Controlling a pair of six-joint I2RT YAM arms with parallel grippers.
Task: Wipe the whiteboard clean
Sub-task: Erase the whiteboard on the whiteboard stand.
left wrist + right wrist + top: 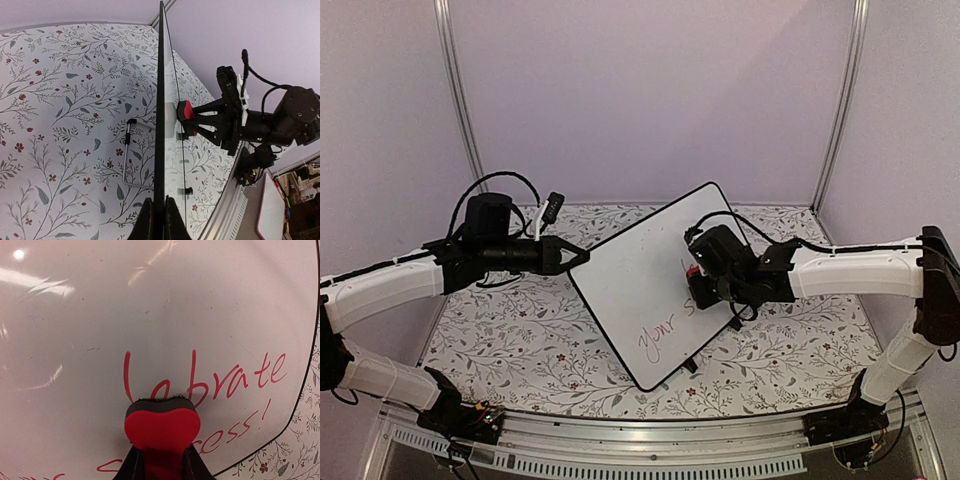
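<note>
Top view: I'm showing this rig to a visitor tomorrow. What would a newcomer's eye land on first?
The glossy whiteboard, standing askew at mid-table on the floral table cover, with red handwriting across its lower part. The left gripper pinches its edge, while the right gripper presses a red eraser against the board at the writing.

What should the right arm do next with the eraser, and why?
Probably slide the right gripper sideways along the word, toward "brate", keeping the red eraser pressed on the whiteboard. It sits over the start of the red writing, most of it unwiped; the left gripper clamps the board's edge.
</note>
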